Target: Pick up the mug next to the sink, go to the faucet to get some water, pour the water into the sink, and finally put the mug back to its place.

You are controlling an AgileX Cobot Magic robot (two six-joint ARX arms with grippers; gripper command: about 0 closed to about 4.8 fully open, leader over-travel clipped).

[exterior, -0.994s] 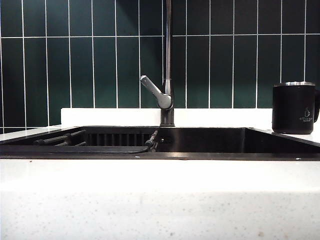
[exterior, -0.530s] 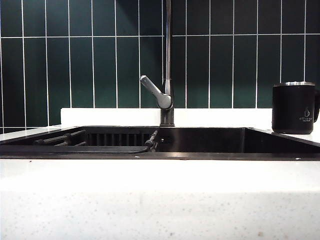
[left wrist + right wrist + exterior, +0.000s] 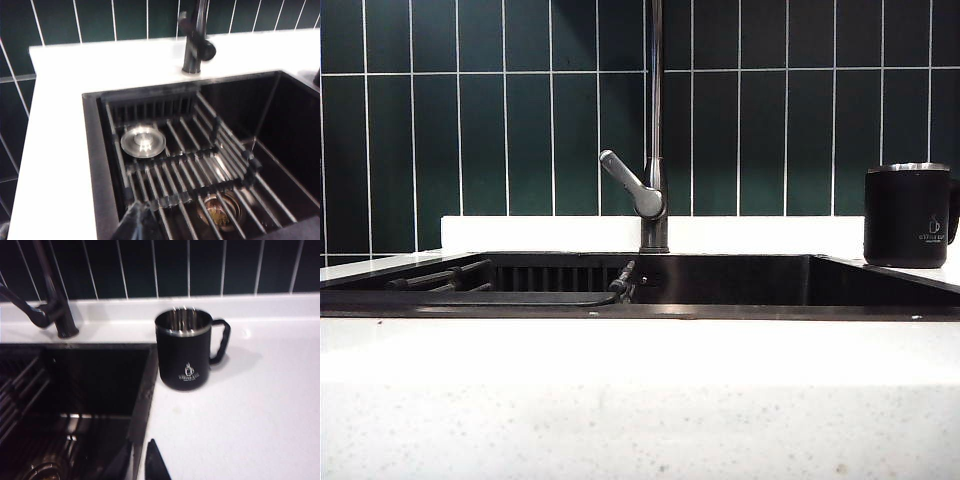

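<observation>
Mug [image 3: 184,351] upright on counter [image 3: 260,405] at sink's [image 3: 90,385] right edge, untouched. Right gripper [image 3: 142,460] short of it, jaws apart; approach level, clear of the handle [image 3: 221,341]. Left gripper [image 3: 137,225] closed over the sink.

Left gripper [image 3: 137,222] visible only as closed dark fingertips at 6 o'clock in its wrist view. Right gripper [image 3: 142,460] fingertips slightly parted, also at 6 o'clock. Neither holds anything.

The exterior camera sits low at counter height, facing the tiled wall across the sink [image 3: 720,280]. Both wrist cameras look down obliquely from closer, sharing the faucet [image 3: 196,37] and basin.
</observation>
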